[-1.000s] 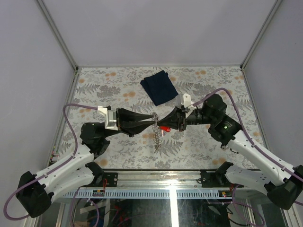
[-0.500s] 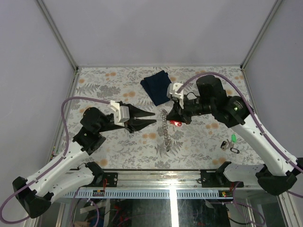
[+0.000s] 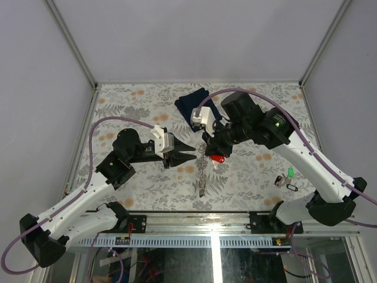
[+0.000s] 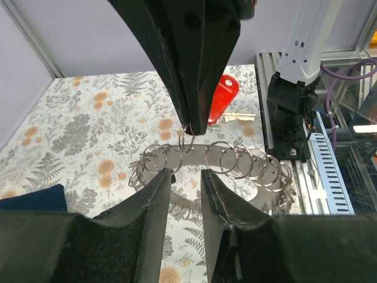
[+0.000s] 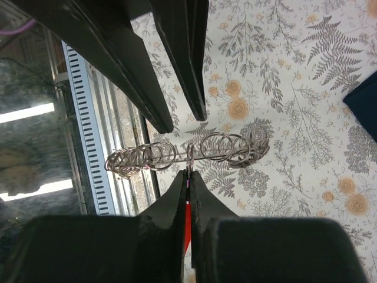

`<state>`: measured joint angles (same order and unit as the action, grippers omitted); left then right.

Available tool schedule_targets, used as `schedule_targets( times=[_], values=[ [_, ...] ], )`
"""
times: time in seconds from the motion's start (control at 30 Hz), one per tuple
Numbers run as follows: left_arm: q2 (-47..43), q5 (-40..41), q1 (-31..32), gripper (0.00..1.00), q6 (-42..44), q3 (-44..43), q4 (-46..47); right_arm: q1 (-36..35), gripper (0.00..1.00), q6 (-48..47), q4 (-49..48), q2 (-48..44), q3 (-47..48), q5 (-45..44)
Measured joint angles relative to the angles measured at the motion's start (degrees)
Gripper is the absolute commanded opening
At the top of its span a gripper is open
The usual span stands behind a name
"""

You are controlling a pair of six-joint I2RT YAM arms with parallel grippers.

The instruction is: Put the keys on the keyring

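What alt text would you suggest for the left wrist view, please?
The right hand reaches from above, shut on a red key, its tip at a chain of silver rings above a floral table. The left hand, fingers open, sits below.

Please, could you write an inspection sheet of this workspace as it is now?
Surface: floral-patterned table cover, lying flat.
Job's things: silvery chain-like metal keyring hangs at the tip of the right pincer; red plastic-headed key is in that pincer; small green-headed key and black-headed key lie on the table, right side.
Clutter: dark blue folded cloth at the far side.
Grippers: left pincer open beside the keyring, holding nothing; right pincer shut on the red key.
Cables: purple cables run along both arms.
Surroundings: plain grey walls; metal rails and a light-blue slotted strip along the table's front edge.
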<state>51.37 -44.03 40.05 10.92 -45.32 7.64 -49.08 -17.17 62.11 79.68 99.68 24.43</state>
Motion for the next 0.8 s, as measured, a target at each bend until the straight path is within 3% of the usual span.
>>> schedule_targets(
  times=[0.5, 0.8],
  values=[
    [2.1, -2.2, 0.7, 0.27, 0.8, -1.9, -1.6, -1.3, 0.00, 0.6, 2.0, 3.4, 2.7, 0.0],
    [3.3, -2.3, 1.8, 0.21, 1.4, -1.9, -1.7, -1.5, 0.00, 0.6, 2.0, 3.4, 2.7, 0.1]
  ],
)
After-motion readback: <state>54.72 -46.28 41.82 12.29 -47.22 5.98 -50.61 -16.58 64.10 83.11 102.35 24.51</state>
